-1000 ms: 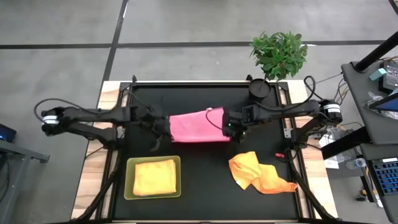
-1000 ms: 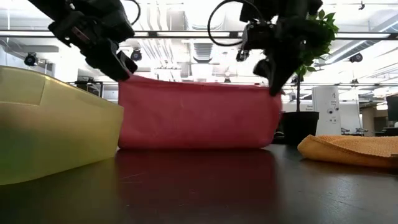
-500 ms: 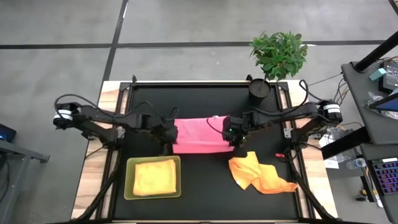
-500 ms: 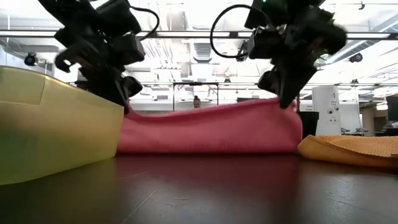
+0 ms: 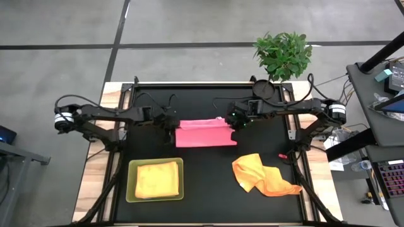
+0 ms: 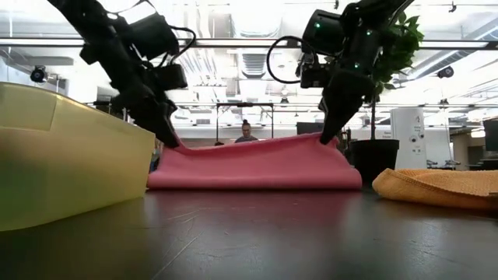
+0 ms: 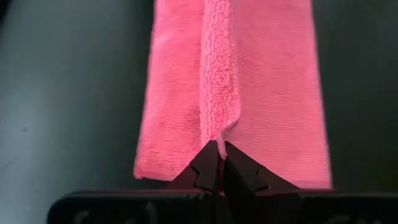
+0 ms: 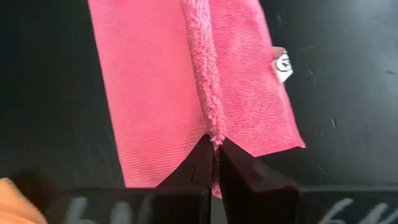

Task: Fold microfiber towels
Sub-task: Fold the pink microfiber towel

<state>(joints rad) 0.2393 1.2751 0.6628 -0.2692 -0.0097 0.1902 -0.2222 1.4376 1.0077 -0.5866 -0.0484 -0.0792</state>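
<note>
A pink microfiber towel [image 5: 202, 134] lies in the middle of the black table as a long strip running left to right, with a raised ridge along its top. My left gripper [image 5: 170, 130] is shut on the ridge's left end and my right gripper [image 5: 231, 123] on its right end. In the low view the towel [image 6: 257, 163] rests on the table, and its upper edge sags a little between the two grippers. A yellow towel [image 5: 155, 178] lies folded in the lime-green tray [image 5: 130, 183]. An orange towel [image 5: 262, 175] lies crumpled at the near right. My left gripper pinches the left end of the towel's raised ridge [image 7: 219, 134] between its two fingers, slanting down from the table's left, in line with the ridge. The ridge stands a little above the rest of the towel, which lies on the table. My right gripper pinches the right end of the same ridge [image 8: 212, 127] between its two fingers, slanting down from the table's right, in line with the ridge. That end is held slightly above the table [image 6: 331, 140]; the towel below it rests on the surface.
A black pot [image 5: 264, 89] with a green plant [image 5: 283, 53] stands at the far right corner. The tray takes up the near left, and the orange towel lies near the right edge. Bare black table shows in front of the pink towel.
Both grippers have gone down while staying shut on the pink towel's upper edge. They first drifted toward the near edge, then back toward the far edge. The towel, which stood tall as a hanging sheet, has sunk onto itself into a low strip on the table.
</note>
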